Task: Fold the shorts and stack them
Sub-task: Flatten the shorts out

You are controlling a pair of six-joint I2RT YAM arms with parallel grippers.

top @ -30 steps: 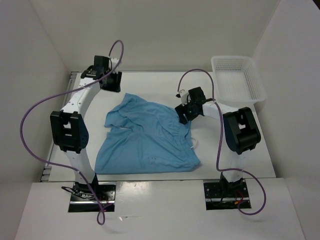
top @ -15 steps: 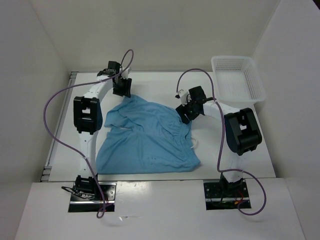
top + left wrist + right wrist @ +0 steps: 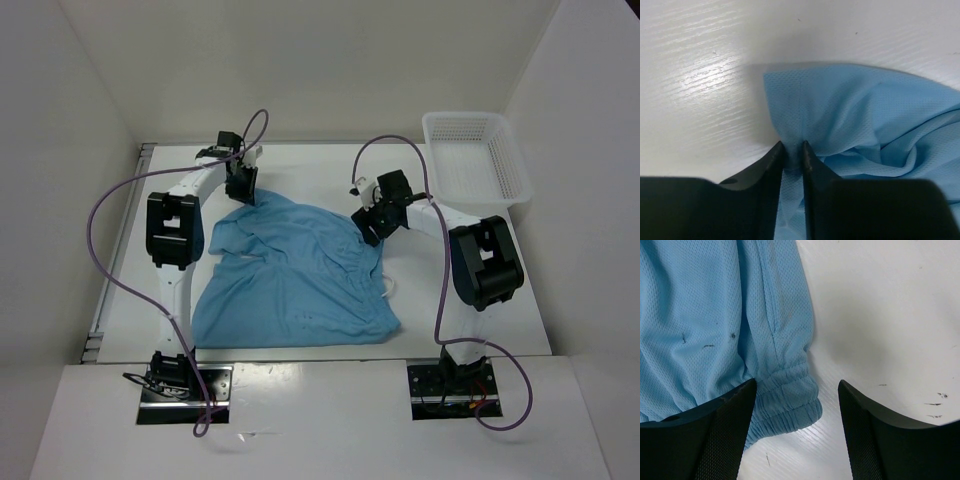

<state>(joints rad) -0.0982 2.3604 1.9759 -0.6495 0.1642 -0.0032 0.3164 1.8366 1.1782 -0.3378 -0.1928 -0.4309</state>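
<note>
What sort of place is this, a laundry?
Probably a robot lab test booth, not a laundry: a left arm and right arm bolted to a white table, plain white walls around, plus blue shorts and a basket.

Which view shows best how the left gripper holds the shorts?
The left wrist view: the left gripper pinches a fold of the shorts, jaws almost shut. The top view shows only its place at the far edge; the right wrist view misses it.

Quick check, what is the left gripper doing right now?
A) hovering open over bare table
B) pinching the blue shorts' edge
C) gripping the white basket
B: the left wrist view shows the left gripper closed on a fold of the shorts near a corner.
</note>
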